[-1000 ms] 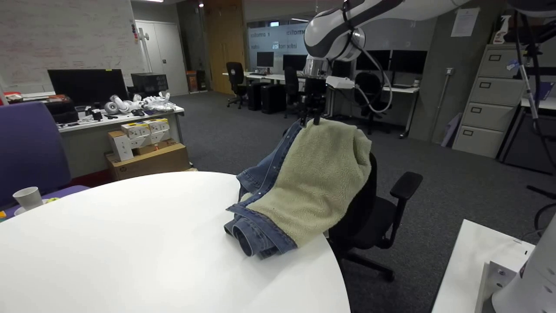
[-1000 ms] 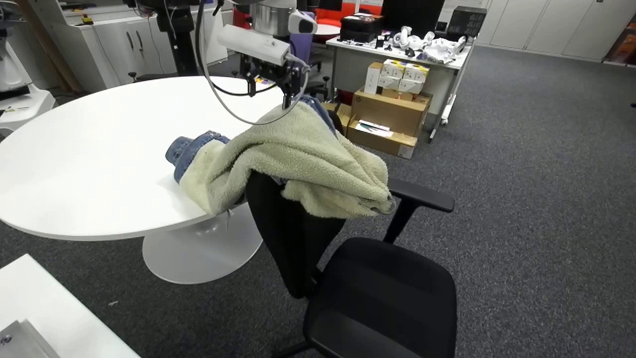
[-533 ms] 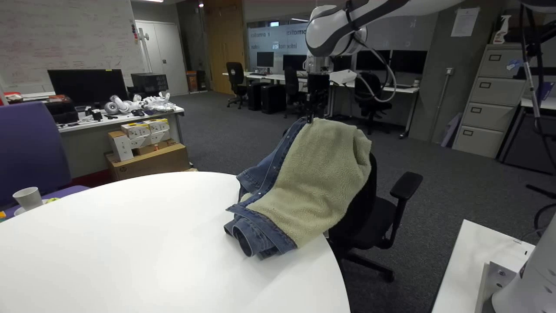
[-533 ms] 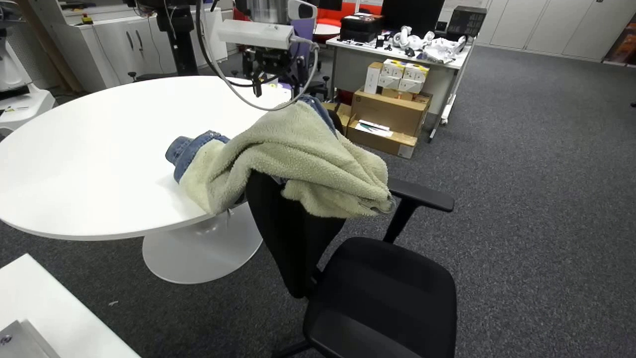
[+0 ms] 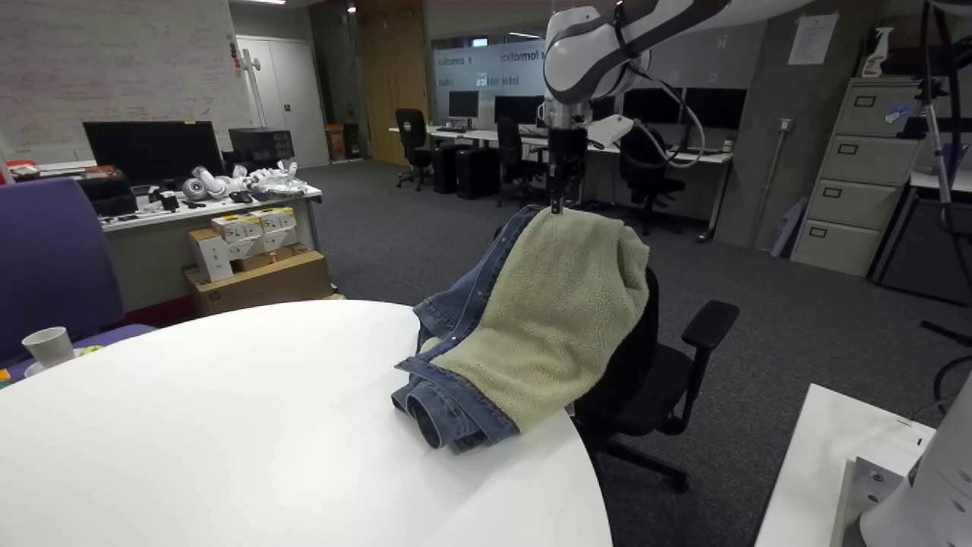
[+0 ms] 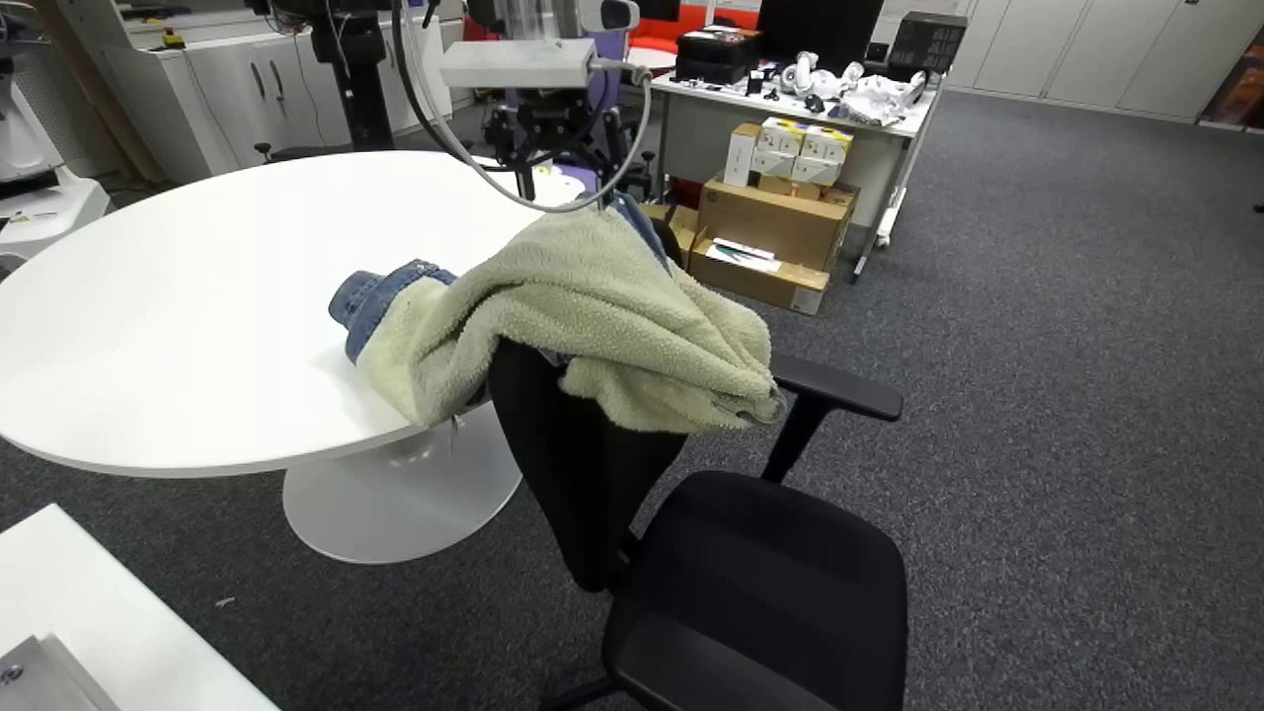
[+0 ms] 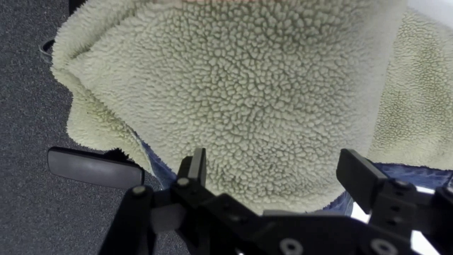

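Observation:
A jacket (image 5: 554, 319) of blue denim with a cream fleece lining lies lining outward over the backrest of a black office chair (image 6: 583, 484). It shows in both exterior views (image 6: 602, 296). One denim end rests on the round white table (image 5: 228, 425). My gripper (image 5: 557, 207) points down at the jacket's top edge, near the denim strip. In the wrist view my gripper (image 7: 272, 154) is open, its fingers wide apart, with the fleece (image 7: 247, 88) below and between them. It holds nothing. I cannot tell whether the fingertips (image 6: 566, 195) touch the fleece.
The chair's armrest (image 7: 95, 168) sticks out beside the jacket. A white side table (image 5: 843, 433) stands by the robot base. A purple chair (image 5: 57, 251) with a white cup (image 5: 49, 346) stands by the round table. Cardboard boxes (image 6: 765, 227) sit under a desk.
In the exterior views my gripper has shifted to the right and turned about its upright axis, so its fingers now line up in one view. The jacket and chair have not moved.

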`<state>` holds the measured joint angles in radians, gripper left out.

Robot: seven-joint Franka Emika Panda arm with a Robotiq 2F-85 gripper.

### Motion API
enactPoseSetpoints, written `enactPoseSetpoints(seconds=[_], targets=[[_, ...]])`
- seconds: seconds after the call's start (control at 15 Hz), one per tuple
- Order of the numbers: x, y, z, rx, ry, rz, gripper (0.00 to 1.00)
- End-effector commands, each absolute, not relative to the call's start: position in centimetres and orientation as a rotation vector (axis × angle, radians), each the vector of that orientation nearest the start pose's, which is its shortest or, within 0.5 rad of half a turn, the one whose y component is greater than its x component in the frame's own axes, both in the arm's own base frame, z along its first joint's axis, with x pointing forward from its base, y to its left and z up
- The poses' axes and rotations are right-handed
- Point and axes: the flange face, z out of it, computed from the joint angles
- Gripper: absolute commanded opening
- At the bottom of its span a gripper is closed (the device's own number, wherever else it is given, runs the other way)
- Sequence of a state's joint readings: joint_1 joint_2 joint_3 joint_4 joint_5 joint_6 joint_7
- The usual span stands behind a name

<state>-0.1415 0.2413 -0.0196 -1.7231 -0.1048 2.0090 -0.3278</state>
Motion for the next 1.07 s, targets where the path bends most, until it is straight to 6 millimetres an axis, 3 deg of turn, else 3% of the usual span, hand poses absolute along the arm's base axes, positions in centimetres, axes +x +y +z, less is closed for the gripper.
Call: enactPoseSetpoints(seconds=[0.0, 0.27, 0.47, 0.87, 1.0], targets=[[61.0, -11.2, 43.5, -3.282, -0.354, -0.014, 1.0], [60.2, -11.3, 40.1, -3.288, -0.383, 0.053, 1.0], [59.8, -11.0, 38.8, -3.281, -0.396, 0.068, 1.0], [59.2, -10.5, 37.4, -3.268, -0.416, 0.104, 1.0], [59.0, -10.4, 38.8, -3.245, -0.404, 0.059, 1.0]])
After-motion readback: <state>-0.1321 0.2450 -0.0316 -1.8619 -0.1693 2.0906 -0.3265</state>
